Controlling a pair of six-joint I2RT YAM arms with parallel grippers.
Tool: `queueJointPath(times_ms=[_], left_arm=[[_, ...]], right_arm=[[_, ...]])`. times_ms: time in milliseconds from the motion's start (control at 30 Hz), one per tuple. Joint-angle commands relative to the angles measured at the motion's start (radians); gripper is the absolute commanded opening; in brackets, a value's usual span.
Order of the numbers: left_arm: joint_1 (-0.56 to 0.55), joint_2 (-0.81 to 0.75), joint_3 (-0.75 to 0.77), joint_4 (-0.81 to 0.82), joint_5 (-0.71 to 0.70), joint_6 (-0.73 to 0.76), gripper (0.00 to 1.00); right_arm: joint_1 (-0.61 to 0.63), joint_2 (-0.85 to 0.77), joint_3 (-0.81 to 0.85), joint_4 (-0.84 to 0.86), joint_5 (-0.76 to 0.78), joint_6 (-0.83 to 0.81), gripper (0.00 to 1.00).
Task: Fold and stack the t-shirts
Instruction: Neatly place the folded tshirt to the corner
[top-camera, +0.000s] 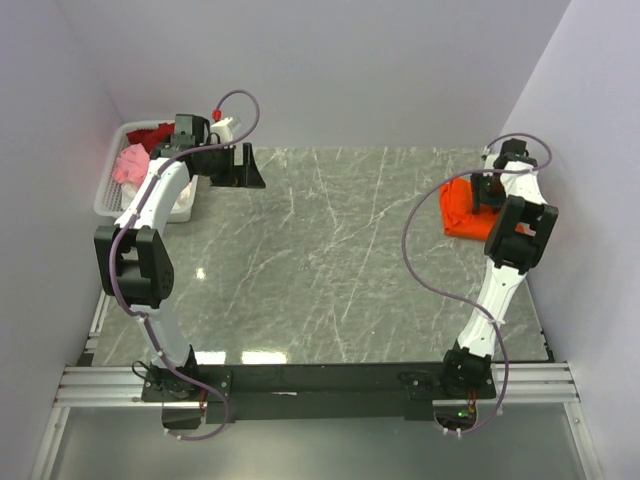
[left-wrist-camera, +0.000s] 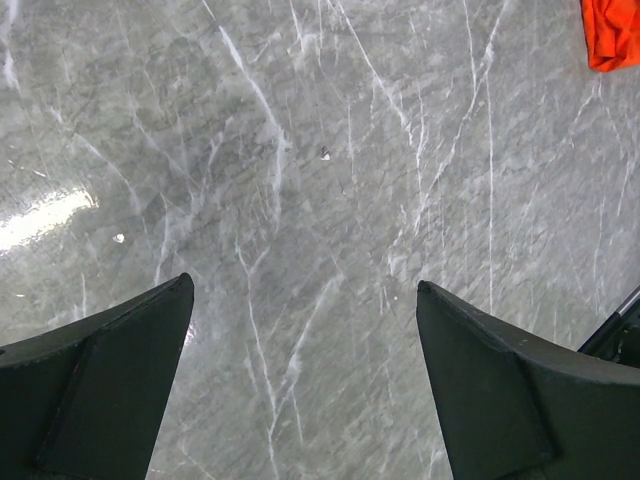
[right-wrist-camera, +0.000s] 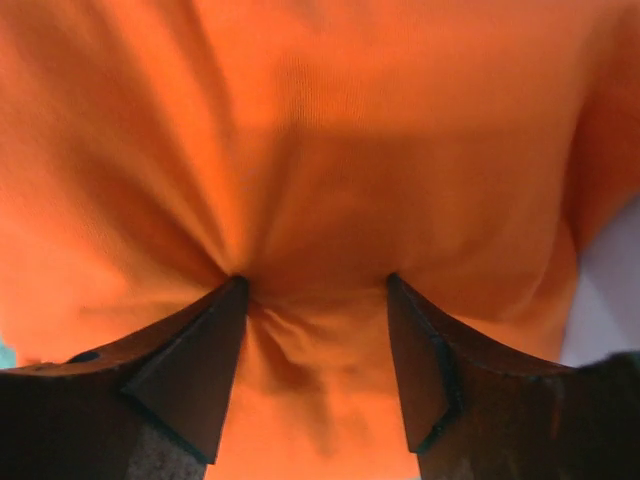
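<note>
Right pincer (right-wrist-camera: 313, 280) part-spread, tips pressed into bunched orange t-shirt (right-wrist-camera: 320, 120), far right. Left pincer (left-wrist-camera: 303, 285) wide over grey bench (left-wrist-camera: 330, 150), far left.

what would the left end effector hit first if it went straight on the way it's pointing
Probably the bare table; nothing lies between the open left end effector and it.
</note>
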Motion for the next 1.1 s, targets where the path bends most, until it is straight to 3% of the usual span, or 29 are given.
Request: queueJointPath(times_ms=[0, 267, 533, 767, 900, 1067], left_arm=[[0.004, -0.033, 0.019, -0.007, -0.004, 0.035, 0.99], [0.006, -0.037, 0.01, -0.001, -0.013, 0.036, 0.99], [0.011, -0.04, -0.001, -0.008, -0.011, 0.047, 0.99], [0.012, -0.039, 0.016, -0.019, -0.014, 0.05, 0.99], [0.015, -0.057, -0.001, -0.009, -0.008, 0.05, 1.0], [0.015, -0.06, -0.01, -0.007, 0.0, 0.046, 1.0]], right_arm=[[0.033, -0.007, -0.007, -0.051, 0.004, -0.025, 0.65], [0.123, -0.007, -0.041, -0.137, -0.051, -0.014, 0.64], [0.16, 0.026, 0.057, -0.136, -0.021, 0.04, 0.66], [0.177, -0.081, 0.079, -0.131, -0.015, 0.1, 0.78], [0.171, -0.273, -0.054, -0.152, -0.05, 0.123, 0.8], [0.169, -0.373, -0.28, -0.218, -0.035, 0.103, 0.8]])
